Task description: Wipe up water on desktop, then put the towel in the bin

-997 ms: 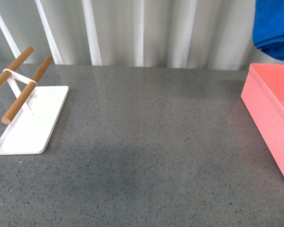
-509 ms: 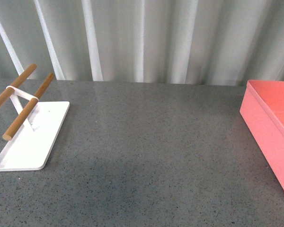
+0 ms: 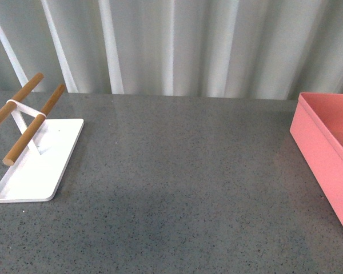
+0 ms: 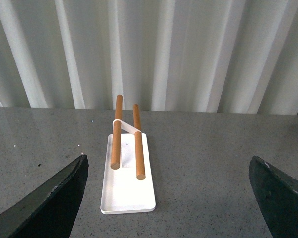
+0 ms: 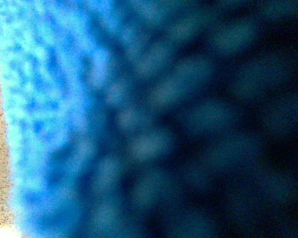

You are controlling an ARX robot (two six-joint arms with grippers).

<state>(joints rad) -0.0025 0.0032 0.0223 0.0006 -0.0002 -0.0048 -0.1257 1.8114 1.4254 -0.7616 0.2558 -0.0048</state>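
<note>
The dark grey speckled desktop (image 3: 177, 182) fills the front view; no water shows on it. The salmon-pink bin (image 3: 329, 157) stands at its right edge, cut off by the frame. The blue towel (image 5: 114, 119) fills the right wrist view, blurred and pressed against the camera; my right gripper is shut on it, its fingers hidden by the cloth. The towel and both arms are out of the front view. My left gripper (image 4: 171, 198) is open and empty above the desktop (image 4: 203, 163), its dark fingers (image 4: 49, 198) wide apart.
A flat white tray (image 3: 37, 165) with two wooden rods (image 3: 34, 123) on a white stand sits at the desktop's left. It also shows in the left wrist view (image 4: 126, 193), ahead of the left gripper. A pale corrugated wall (image 3: 171, 45) runs behind the desktop.
The towel hung at the front view's top right a second ago and has since left that view. The view itself has shifted slightly.
</note>
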